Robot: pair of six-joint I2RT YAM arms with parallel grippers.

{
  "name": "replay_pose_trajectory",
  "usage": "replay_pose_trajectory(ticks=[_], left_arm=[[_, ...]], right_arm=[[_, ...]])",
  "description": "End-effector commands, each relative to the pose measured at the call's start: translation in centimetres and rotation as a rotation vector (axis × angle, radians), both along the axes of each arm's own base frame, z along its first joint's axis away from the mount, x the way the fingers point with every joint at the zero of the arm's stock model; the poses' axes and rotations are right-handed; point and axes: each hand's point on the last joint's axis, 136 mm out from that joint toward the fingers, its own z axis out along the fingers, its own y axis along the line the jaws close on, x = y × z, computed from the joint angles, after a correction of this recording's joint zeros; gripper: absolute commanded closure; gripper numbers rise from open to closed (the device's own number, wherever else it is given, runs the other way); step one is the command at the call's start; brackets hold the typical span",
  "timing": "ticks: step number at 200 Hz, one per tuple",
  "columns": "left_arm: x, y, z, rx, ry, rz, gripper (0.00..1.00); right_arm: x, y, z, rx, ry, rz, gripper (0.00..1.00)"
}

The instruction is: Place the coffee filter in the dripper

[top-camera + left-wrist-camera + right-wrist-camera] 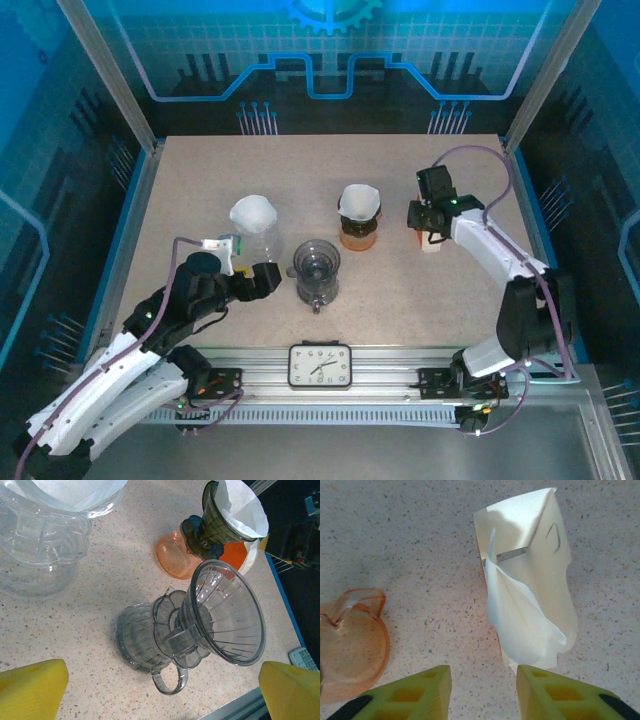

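Note:
The empty smoky-grey dripper (318, 262) (226, 611) stands on a matching handled cup at the table's middle. My left gripper (270, 278) (162, 692) is just left of it, open wide, with nothing between its yellow fingers. A white coffee filter (520, 620) sticks out of a folded paper holder (547, 555) (432, 244) at the right. My right gripper (428, 225) (484, 690) hovers over that holder. Its jaws are open with bare table showing between them. The filter's lower edge lies right at the tip of the right finger (560, 695).
A clear dripper (254, 213) (50, 510) with a white filter in it stands left of centre. A dark dripper with a filter (360, 203) (220, 515) sits on an orange server (350, 650). A clock (320, 365) lies on the front rail.

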Motion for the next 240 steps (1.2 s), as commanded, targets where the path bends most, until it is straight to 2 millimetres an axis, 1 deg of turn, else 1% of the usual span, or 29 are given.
replay_pose_trajectory(ticks=[1, 37, 80, 132, 189, 240], left_arm=[[0.1, 0.6, -0.9, 0.012, 0.018, 0.038, 0.01], [0.2, 0.7, -1.0, 0.017, 0.018, 0.047, 0.01], [0.4, 0.7, -1.3, 0.027, 0.026, 0.053, 0.01], [0.5, 0.7, -1.5, 0.031, 0.034, 0.056, 0.01], [0.6, 0.6, -1.6, 0.033, 0.038, 0.056, 0.01], [0.7, 0.6, -1.5, 0.033, 0.039, 0.061, 0.01]], right_arm=[[1.1, -0.9, -0.4, -0.047, 0.017, 0.0, 0.63], [2.2, -1.5, -1.3, -0.108, 0.031, 0.001, 0.68], [3.0, -1.7, -2.4, -0.143, 0.055, 0.015, 0.73], [3.4, -2.0, -2.3, -0.165, 0.045, 0.016, 0.78], [3.6, -1.9, -2.8, -0.167, 0.041, 0.025, 0.78], [3.9, -1.7, -2.7, -0.165, 0.033, 0.033, 0.85]])
